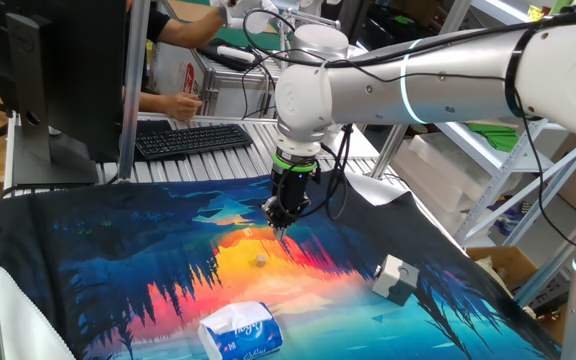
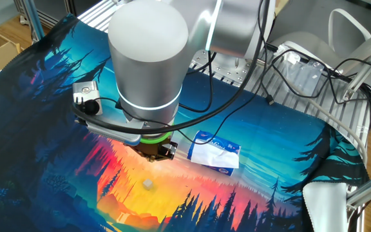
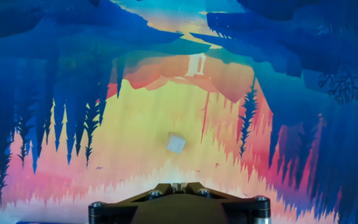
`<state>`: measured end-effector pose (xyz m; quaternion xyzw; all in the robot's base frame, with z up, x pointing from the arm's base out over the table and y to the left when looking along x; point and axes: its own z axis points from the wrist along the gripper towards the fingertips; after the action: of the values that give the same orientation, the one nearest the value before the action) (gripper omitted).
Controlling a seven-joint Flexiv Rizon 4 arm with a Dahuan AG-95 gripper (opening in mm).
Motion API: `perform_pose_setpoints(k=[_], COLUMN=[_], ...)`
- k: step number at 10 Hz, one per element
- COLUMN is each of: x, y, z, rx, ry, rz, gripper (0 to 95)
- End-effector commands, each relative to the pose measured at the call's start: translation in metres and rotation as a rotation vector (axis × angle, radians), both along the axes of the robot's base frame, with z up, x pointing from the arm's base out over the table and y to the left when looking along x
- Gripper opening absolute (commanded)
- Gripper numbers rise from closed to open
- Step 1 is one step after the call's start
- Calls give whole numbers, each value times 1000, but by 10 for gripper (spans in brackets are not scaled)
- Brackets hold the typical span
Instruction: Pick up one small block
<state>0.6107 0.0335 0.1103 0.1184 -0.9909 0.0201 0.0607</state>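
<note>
The small block (image 1: 259, 259) sits on the worktop (image 1: 88, 250), on the bright yellow part of the picture cloth (image 1: 118, 290) that covers it. It is all by itself there, so nothing gets in the way of a grab. In the hand view the small block (image 3: 175, 144) shows near the middle, a bit ahead of the dark base of the hand at the bottom edge.

The gripper (image 1: 279, 224) hangs in the air above the cloth and points straight down. It is near the block but not over it yet — the block lies a little to one side, and nothing touches it. The fingers come to a thin point in one fixed view, so they look close together and hold nothing. They will likely need to spread before they go down.

The big grey-and-white cube (image 1: 392, 279) rests well apart, near the cloth's edge. The white-and-blue tissue pack (image 1: 240, 331) lies at the front, also well apart. Neither one is the thing to pick.

The block is tiny — so I think the aim must be very careful, or the fingers could knock it away.
</note>
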Motion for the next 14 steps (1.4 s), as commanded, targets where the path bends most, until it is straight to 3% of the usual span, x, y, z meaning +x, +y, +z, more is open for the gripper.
perform_pose_setpoints(k=[1,9,14], x=[0,6,24], y=[0,7,23], z=[0,-5,-25], rx=[2,-5,-18], ry=[0,15,33], rz=[0,-21,-63], gripper=[0,0,0])
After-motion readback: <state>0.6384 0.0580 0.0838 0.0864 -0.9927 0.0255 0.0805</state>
